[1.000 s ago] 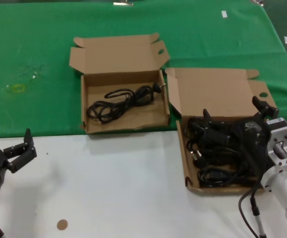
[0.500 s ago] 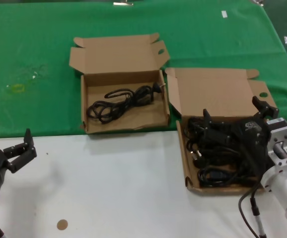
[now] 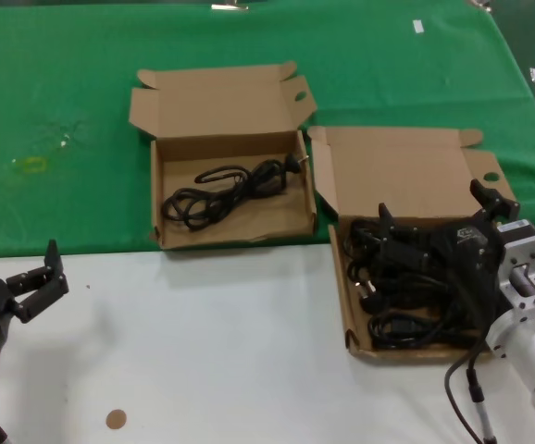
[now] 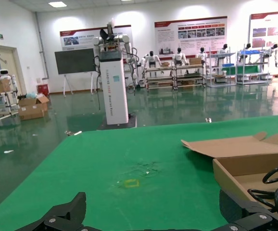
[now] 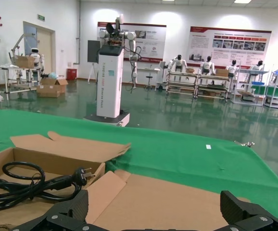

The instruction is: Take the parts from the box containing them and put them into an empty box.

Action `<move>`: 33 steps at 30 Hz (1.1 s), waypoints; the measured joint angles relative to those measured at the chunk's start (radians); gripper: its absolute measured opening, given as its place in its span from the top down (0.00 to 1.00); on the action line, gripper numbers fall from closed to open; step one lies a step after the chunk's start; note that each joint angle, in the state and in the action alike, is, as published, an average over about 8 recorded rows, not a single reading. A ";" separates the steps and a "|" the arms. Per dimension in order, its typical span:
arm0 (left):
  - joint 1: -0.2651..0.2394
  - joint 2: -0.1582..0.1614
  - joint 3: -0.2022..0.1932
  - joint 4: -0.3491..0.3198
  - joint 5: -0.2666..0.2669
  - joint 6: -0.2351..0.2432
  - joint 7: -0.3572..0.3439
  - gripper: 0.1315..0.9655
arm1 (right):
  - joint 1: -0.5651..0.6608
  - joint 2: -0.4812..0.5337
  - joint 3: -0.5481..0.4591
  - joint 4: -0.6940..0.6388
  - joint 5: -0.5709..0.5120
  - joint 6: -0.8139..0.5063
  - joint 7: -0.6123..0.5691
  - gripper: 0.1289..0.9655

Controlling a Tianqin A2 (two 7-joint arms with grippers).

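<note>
The worktop [image 3: 230, 351] is white at the robot's side and covered beyond that by a green cloth [image 3: 64, 92]. Two open cardboard boxes lie on it, and the full box [image 3: 414, 199] serves as the landmark: it straddles the cloth's near edge on the right, lid folded back away from the robot, tray packed with a heap of black cables [image 3: 406, 296]. The second box [image 3: 214, 102] sits to the left of the full box and slightly farther from the robot, wholly on the cloth, its near right corner just beside the full box's lid; it holds a single coiled black cord [image 3: 226, 190] with a plug at the end nearest the full box. The right arm reaches in from the near right, and the right pincer [image 3: 441, 220] is held well above the full box's cables with its fingers spread wide, grasping nothing. The left pincer [image 3: 34, 282] waits well to the left of the full box, over the white worktop near its left edge, released and empty. A small brown disc [image 3: 116, 419] lies on the white surface, far left of the full box and closer to the robot.
</note>
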 joint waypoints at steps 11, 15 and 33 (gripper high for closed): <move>0.000 0.000 0.000 0.000 0.000 0.000 0.000 0.00 | 0.000 0.000 0.000 0.000 0.000 0.000 0.000 0.00; 0.000 0.000 0.000 0.000 0.000 0.000 0.000 0.00 | 0.000 0.000 0.000 0.000 0.000 0.000 0.000 0.00; 0.000 0.000 0.000 0.000 0.000 0.000 0.000 0.00 | 0.000 0.000 0.000 0.000 0.000 0.000 0.000 0.00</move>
